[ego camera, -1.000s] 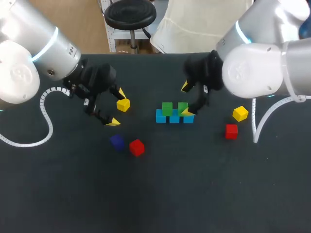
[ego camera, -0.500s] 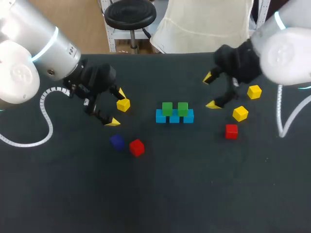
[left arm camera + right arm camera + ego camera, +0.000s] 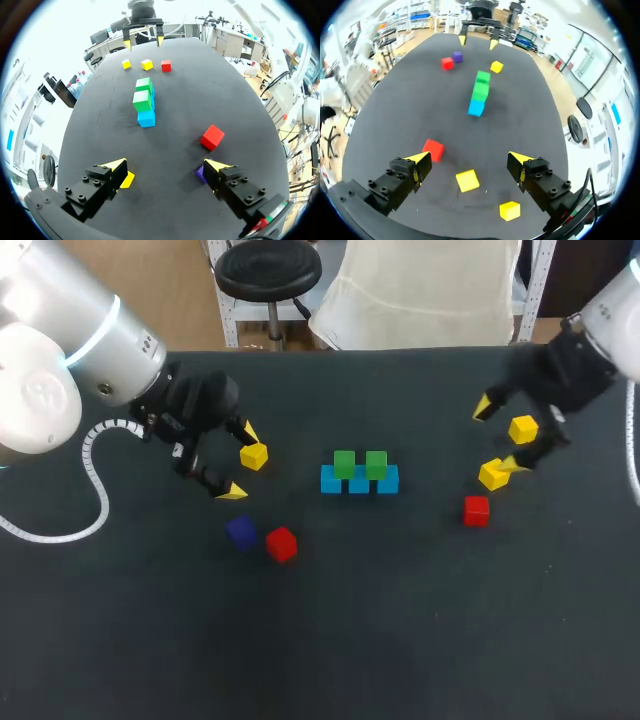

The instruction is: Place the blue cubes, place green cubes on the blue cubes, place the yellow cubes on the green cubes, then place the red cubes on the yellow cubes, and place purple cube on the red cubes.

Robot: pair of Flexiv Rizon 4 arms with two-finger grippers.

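Observation:
Three blue cubes (image 3: 359, 481) form a row at the table's middle, with two green cubes (image 3: 345, 463) on top; the same stack (image 3: 479, 97) lies ahead of my right gripper. My right gripper (image 3: 500, 436) hangs open above two yellow cubes (image 3: 523, 428) (image 3: 493, 475), and one yellow cube (image 3: 468, 180) lies between and under its fingers. A red cube (image 3: 476, 510) sits beside them. My left gripper (image 3: 240, 462) stands open around a third yellow cube (image 3: 254, 455), close to one finger. A purple cube (image 3: 240, 531) and a second red cube (image 3: 282, 543) lie just in front of it.
A white coiled cable (image 3: 95, 465) trails from my left arm onto the table's left side. The near half of the black table (image 3: 380, 640) carries no objects.
My right gripper has drawn away from the green cubes and swung right to the two yellow cubes, uncovering one that the arm hid. The left arm has not moved.

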